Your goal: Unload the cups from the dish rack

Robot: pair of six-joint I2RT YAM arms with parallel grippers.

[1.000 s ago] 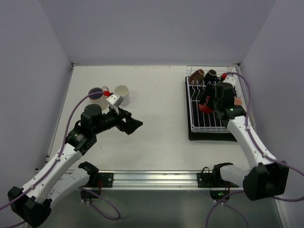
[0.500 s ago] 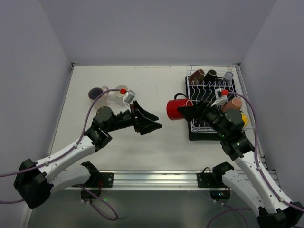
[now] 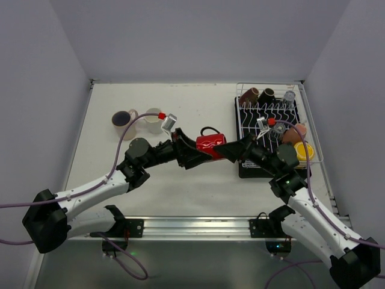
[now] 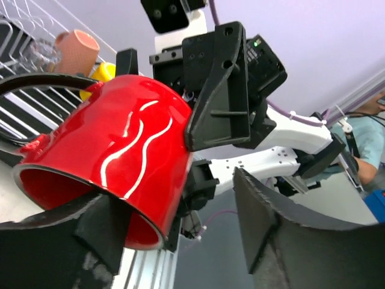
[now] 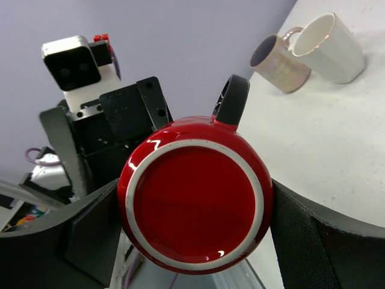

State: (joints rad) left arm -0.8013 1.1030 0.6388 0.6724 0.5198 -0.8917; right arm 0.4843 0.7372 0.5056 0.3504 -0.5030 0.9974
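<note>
right pincer clamps red mug | left pincer wide at its mouth

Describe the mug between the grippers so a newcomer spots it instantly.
Look just left of the white dish rack, above the middle of the table. There the right gripper holds a glossy mug on its side. It's the only red cup in view, with a black handle.

Mug left of dish rack, above table.
</note>
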